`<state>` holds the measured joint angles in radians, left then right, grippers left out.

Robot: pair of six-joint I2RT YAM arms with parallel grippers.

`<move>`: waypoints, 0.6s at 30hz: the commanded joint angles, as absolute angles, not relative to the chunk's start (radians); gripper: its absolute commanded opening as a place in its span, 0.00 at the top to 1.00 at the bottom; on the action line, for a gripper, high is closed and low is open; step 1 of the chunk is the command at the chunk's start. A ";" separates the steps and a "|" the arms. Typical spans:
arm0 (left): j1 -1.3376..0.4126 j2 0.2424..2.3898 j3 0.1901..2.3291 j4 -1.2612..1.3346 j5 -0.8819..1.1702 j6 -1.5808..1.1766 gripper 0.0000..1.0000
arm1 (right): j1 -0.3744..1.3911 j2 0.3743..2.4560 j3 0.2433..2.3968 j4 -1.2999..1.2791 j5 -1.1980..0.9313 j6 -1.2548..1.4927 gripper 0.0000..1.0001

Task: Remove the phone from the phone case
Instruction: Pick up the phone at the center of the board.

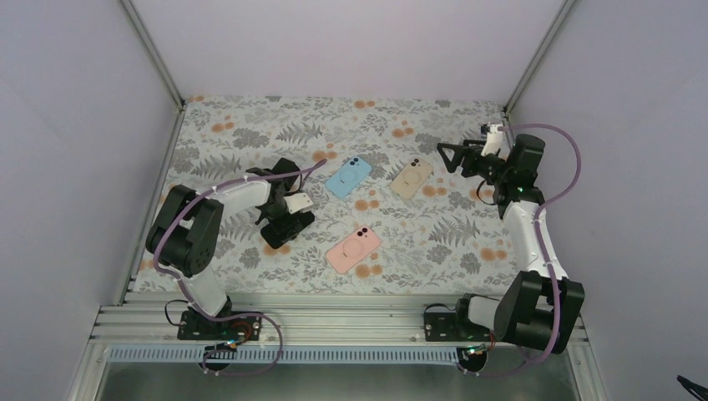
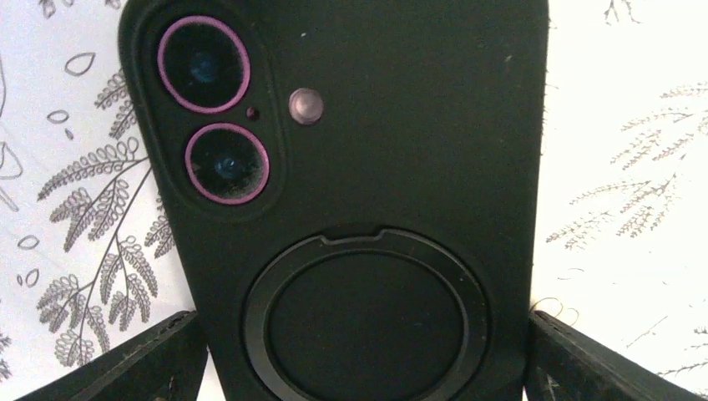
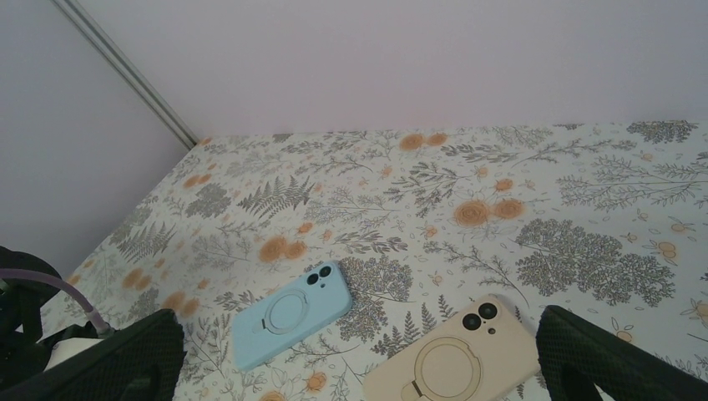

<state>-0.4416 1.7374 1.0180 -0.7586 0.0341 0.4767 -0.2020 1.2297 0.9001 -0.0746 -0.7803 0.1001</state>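
Note:
A black phone case with the phone in it (image 2: 367,150) fills the left wrist view, back up, with two purple-ringed lenses and a round ring stand. My left gripper (image 2: 363,334) straddles its lower part, one finger against each long edge with no gap showing. In the top view the left gripper (image 1: 282,219) is low over the black case (image 1: 278,232) at the table's left. My right gripper (image 1: 455,159) is open and empty, raised at the back right. In the right wrist view it (image 3: 359,342) looks down on two other phones.
A light blue cased phone (image 1: 348,176) (image 3: 288,313) and a beige one (image 1: 412,178) (image 3: 455,359) lie back up at mid-table. A pink one (image 1: 353,249) lies nearer the front. Walls close in the floral tablecloth (image 1: 250,134) at left, back and right.

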 commanded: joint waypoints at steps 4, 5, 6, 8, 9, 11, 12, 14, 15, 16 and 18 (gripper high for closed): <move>-0.448 1.795 1.017 -0.760 0.005 0.470 0.24 | -0.192 1.224 0.888 -0.050 -0.806 0.071 0.01; -0.447 1.795 1.022 -0.764 0.007 0.472 0.28 | -0.192 1.225 0.890 -0.050 -0.808 0.069 0.01; -0.448 1.792 1.031 -0.767 0.010 0.474 0.31 | -0.191 1.225 0.893 -0.049 -0.810 0.068 0.01; -0.447 1.785 1.047 -0.774 0.021 0.475 0.36 | -0.191 1.228 0.896 -0.050 -0.819 0.060 0.01; -0.448 1.774 1.056 -0.777 0.028 0.474 0.38 | -0.190 1.229 0.899 -0.050 -0.821 0.054 0.01; -0.447 1.752 1.073 -0.780 0.046 0.473 0.43 | -0.186 1.234 0.900 -0.050 -0.822 0.045 0.01; -0.446 1.741 1.081 -0.783 0.060 0.471 0.45 | -0.183 1.237 0.903 -0.051 -0.822 0.042 0.01; -0.447 1.715 1.097 -0.791 0.096 0.469 0.47 | -0.176 1.238 0.905 -0.053 -0.825 0.028 0.01; -0.447 1.702 1.106 -0.797 0.120 0.469 0.49 | -0.171 1.239 0.907 -0.054 -0.832 0.017 0.01; -0.446 1.690 1.117 -0.803 0.150 0.469 0.50 | -0.167 1.242 0.910 -0.057 -0.844 0.000 0.01; -0.447 1.669 1.140 -0.816 0.190 0.469 0.54 | -0.153 1.249 0.919 -0.073 -0.863 -0.051 0.01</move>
